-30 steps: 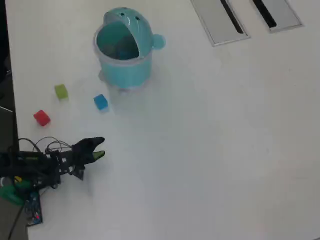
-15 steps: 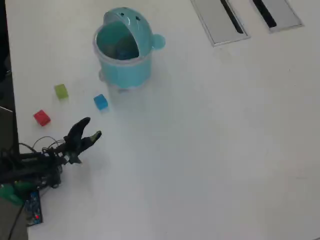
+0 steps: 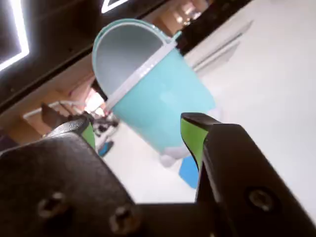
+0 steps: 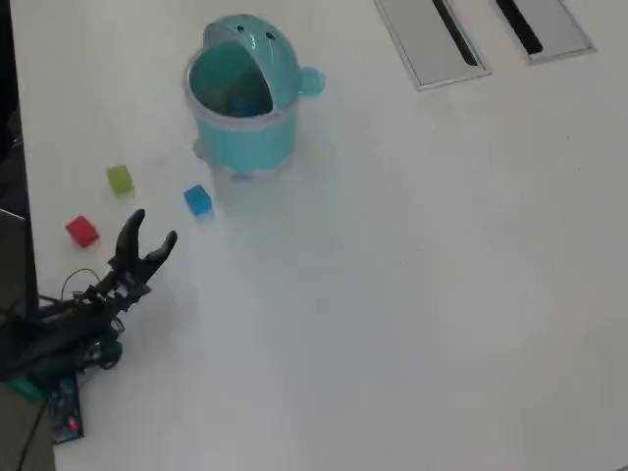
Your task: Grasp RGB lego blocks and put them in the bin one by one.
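Observation:
The turquoise bin (image 4: pixel 240 103) stands on the white table at the upper left of the overhead view, its domed lid flipped back. The blue block (image 4: pixel 197 199) lies just below and left of it. Further left sit the yellow-green block (image 4: pixel 120 179) and the red block (image 4: pixel 81 231). My gripper (image 4: pixel 150 228) is open and empty, between the red and blue blocks, a little short of the blue one. In the wrist view the bin (image 3: pixel 153 94) fills the upper middle. There the blue block (image 3: pixel 189 171) peeks out beside the right green-padded finger of my gripper (image 3: pixel 140 128).
Two flat grey slotted panels (image 4: pixel 432 39) (image 4: pixel 545 25) lie at the table's top right. The arm's base and wiring (image 4: pixel 49 339) sit at the left edge, with a dark strip (image 4: pixel 12 147) beyond the table's left side.
The gripper has swung upward in the overhead view, from below the blocks toward the gap between the red and blue ones. Its jaws have closed slightly. The blocks and bin have not moved.

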### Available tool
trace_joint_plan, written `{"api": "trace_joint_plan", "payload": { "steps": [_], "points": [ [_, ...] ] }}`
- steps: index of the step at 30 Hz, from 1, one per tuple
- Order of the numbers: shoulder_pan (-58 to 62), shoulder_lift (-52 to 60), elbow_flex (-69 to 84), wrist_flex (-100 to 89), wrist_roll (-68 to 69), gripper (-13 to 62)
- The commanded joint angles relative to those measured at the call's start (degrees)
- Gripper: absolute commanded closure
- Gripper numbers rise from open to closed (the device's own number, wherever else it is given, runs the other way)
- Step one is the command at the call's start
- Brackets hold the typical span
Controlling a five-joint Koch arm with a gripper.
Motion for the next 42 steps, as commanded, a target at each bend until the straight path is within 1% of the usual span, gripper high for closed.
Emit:
{"api": "trace_joint_plan", "payload": {
  "steps": [1,4,7,9,12,16,21,24,28,32,36,42],
  "points": [
    [-1.76,4.39,-4.31,-6.33,-2.72,18.2],
    [-6.15,4.39,-4.04,-6.15,-4.04,18.2],
    [-13.97,4.31,-5.27,-6.06,-11.78,18.3],
    [-20.48,4.31,-6.94,-2.64,-17.05,18.5],
    [-25.66,4.31,-8.70,2.29,-22.94,19.1],
    [-26.89,4.31,-15.29,13.45,-26.28,18.9],
    [-33.66,4.31,-22.68,28.65,-28.83,18.8],
    [-38.41,4.31,-26.72,41.92,-35.33,18.9],
    [-40.87,4.31,-26.72,47.02,-37.09,18.9],
    [-42.19,4.04,-27.51,53.17,-44.30,18.8],
    [-43.86,3.34,-29.44,58.97,-47.90,18.9],
    [-45.09,-0.09,-30.59,64.16,-51.42,18.9]
  ]
}}
